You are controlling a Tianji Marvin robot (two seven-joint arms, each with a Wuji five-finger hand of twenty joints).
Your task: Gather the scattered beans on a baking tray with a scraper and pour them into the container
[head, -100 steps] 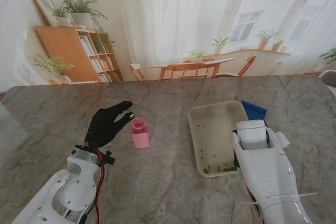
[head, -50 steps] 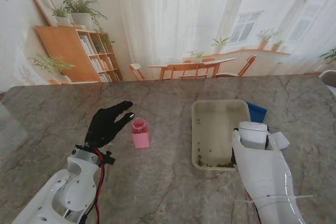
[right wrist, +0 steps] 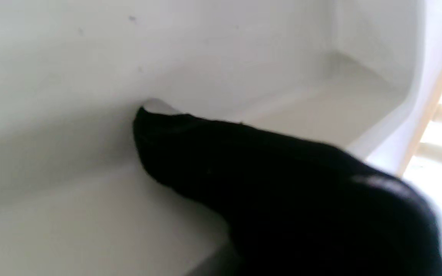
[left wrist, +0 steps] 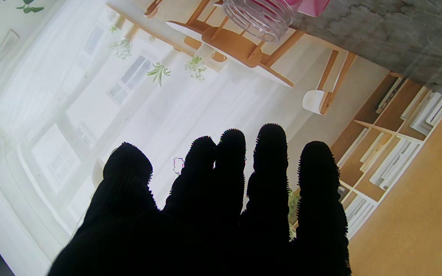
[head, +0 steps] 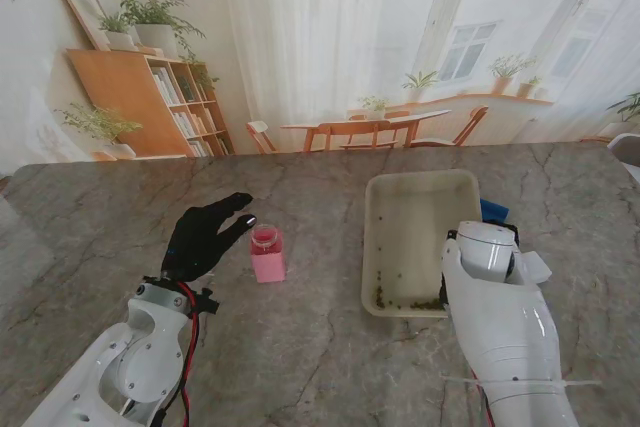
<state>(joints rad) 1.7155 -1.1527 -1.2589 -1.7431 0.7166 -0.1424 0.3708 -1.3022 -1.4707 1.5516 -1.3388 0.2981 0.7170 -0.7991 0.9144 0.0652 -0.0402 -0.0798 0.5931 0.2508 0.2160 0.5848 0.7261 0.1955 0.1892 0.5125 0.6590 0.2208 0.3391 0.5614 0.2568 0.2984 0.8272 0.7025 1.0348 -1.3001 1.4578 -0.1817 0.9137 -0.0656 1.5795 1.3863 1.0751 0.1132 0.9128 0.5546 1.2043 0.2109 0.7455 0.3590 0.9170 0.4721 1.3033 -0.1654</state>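
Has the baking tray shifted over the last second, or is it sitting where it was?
Yes. The baking tray has swung square and moved farther from me, now covering most of the blue scraper; the pink container stayed put.

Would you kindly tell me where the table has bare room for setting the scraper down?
Marble lies bare between the pink container and the baking tray, and on the table at its far left. It is crowded on the right, where the right robot hand meets the tray beside the blue object.
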